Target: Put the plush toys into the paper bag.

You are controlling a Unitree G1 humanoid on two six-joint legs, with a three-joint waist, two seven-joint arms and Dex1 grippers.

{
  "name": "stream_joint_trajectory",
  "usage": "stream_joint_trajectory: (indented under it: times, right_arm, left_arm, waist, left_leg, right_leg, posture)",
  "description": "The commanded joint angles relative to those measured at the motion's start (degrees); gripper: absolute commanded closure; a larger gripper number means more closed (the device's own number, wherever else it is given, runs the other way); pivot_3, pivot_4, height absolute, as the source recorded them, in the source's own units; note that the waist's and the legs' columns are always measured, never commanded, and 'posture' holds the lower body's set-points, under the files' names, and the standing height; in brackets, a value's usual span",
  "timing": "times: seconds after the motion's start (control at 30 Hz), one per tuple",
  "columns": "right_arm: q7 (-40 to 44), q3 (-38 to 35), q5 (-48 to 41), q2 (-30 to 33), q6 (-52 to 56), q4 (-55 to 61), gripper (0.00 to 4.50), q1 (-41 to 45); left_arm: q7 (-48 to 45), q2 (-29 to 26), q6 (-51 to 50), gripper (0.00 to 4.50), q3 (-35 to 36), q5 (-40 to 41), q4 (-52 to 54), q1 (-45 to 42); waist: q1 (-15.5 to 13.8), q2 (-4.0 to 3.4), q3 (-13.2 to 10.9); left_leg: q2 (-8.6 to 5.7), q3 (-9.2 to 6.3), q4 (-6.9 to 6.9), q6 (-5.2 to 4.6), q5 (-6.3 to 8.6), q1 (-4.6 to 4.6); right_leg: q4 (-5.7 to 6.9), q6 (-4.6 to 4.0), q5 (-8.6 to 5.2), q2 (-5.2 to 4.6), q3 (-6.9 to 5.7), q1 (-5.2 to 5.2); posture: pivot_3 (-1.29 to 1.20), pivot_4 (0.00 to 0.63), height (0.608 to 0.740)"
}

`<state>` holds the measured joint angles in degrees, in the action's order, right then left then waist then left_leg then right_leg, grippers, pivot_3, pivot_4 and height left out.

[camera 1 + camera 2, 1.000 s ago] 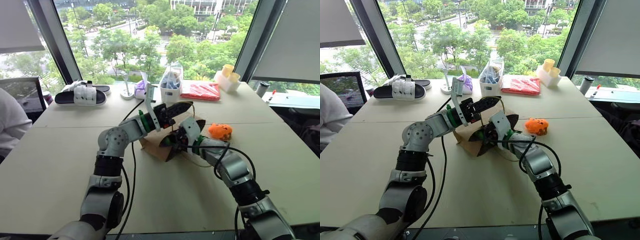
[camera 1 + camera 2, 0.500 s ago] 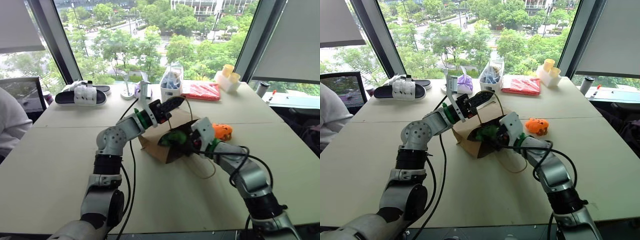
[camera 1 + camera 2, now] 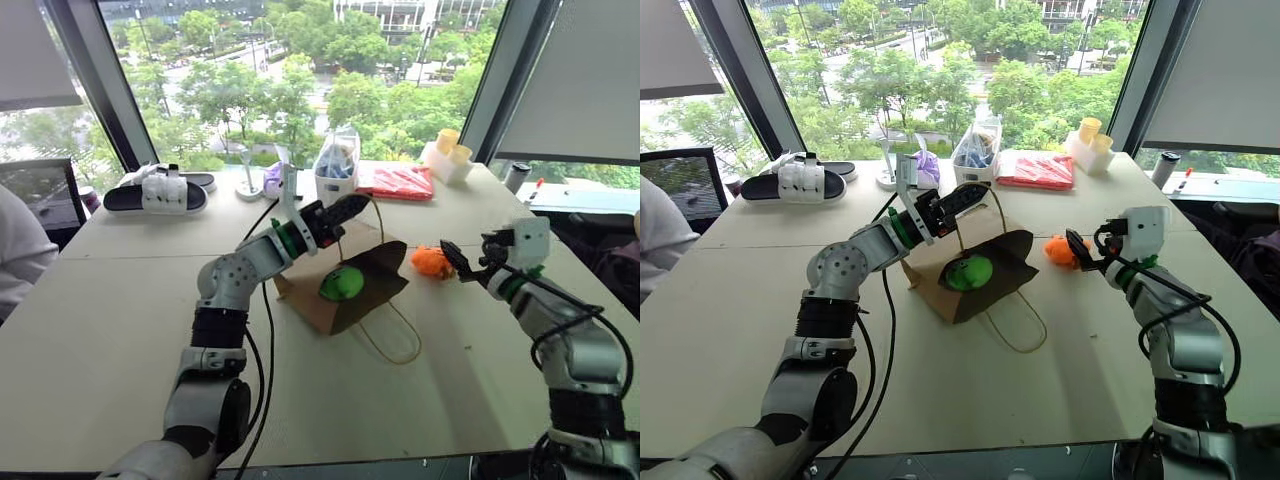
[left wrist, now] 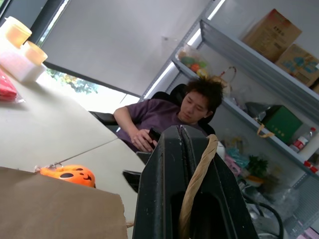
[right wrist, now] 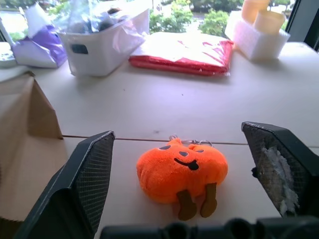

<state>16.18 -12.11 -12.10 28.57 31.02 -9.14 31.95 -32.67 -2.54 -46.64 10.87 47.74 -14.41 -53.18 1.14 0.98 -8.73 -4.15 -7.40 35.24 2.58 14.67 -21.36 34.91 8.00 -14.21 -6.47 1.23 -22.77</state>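
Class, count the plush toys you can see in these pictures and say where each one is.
2. The green plush toy lies inside the paper bag, at its open mouth. The orange plush toy lies on the table beside the bag, facing the open right gripper. Others could be hidden deeper inside.

Black-and-white sandals (image 3: 154, 190), white bin (image 3: 338, 183), red packet (image 3: 399, 181), yellow cups (image 3: 452, 147)

The bag (image 3: 345, 290) lies on the table (image 3: 120, 320) with its mouth toward the right gripper (image 3: 462, 262). One toy (image 3: 341, 283) sits inside that mouth. The left gripper (image 3: 345, 210) is above the bag's far edge, pinching a cord handle (image 4: 197, 184). The other toy (image 5: 182, 172) lies on the table just ahead of the right gripper, in line with the gap between its spread fingers (image 5: 82, 184), to the bag's right.
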Motion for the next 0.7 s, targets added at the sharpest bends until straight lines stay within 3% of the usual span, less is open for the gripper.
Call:
stream_joint_trajectory:
  times: [0.03,0.23,0.33,0.57,0.6,0.7]
  right_arm:
    - [-1.7,3.7,5.3,-0.3,-5.9,-14.0,0.1,7.6]
    - [-1.4,9.7,11.7,-2.0,-13.0,-42.0,0.1,20.4]
    - [-1.7,11.8,14.5,-1.7,-15.5,-49.1,0.9,22.7]
    - [-1.6,12.6,16.7,-0.8,-18.2,-54.2,4.14,23.9]
    - [-1.7,12.5,16.7,-0.7,-18.4,-54.2,4.44,23.8]
    - [-2.1,11.8,16.4,-0.1,-19.9,-52.5,4.5,23.1]
  left_arm:
    - [-0.5,-0.6,1.4,4.5,0.4,-0.1,1.4,-1.3]
    - [0.2,-1.1,1.8,4.5,0.2,-0.6,3.4,0.0]
    - [1.1,-1.2,1.8,4.5,0.7,-0.3,4.6,0.5]
    - [2.3,-1.4,1.7,4.5,1.0,0.0,6.1,1.8]
    - [2.4,-1.4,1.7,4.5,1.0,0.0,6.0,1.7]
    - [2.6,-1.2,1.8,4.5,1.0,0.2,5.7,1.4]
  waist:
    - [-0.1,0.0,0.0]
    - [-0.1,0.01,0.0]
    - [-0.1,0.02,0.0]
    - [-0.1,0.04,0.0]
    - [-0.1,0.04,0.0]
    - [-0.2,0.04,0.0]
  left_leg:
    - [0.0,-0.01,0.02,0.18,-0.1,0.0]
    - [-0.02,-0.02,-0.02,0.32,-0.18,-0.04]
    - [-0.03,-0.06,-0.02,0.32,-0.18,-0.06]
    - [-0.04,-0.09,0.06,0.34,-0.19,0.0]
    - [-0.04,-0.09,0.08,0.34,-0.19,0.0]
    - [-0.05,-0.12,0.1,0.34,-0.19,0.01]
  right_leg:
    - [0.02,0.0,0.0,-0.01,0.0,-0.01]
    - [-0.06,0.0,0.0,-0.02,0.0,0.0]
    - [-0.08,0.0,0.0,-0.02,0.0,0.01]
    - [-0.09,0.0,0.0,-0.02,-0.01,0.14]
    - [-0.09,0.0,0.0,-0.02,-0.01,0.16]
    - [-0.09,0.0,0.0,-0.02,-0.02,0.2]
  posture:
    - [0.0,0.15,0.74]
    - [0.0,0.15,0.74]
    - [0.0,0.15,0.74]
    - [0.0,0.15,0.74]
    - [0.0,0.15,0.74]
    - [0.0,0.15,0.74]
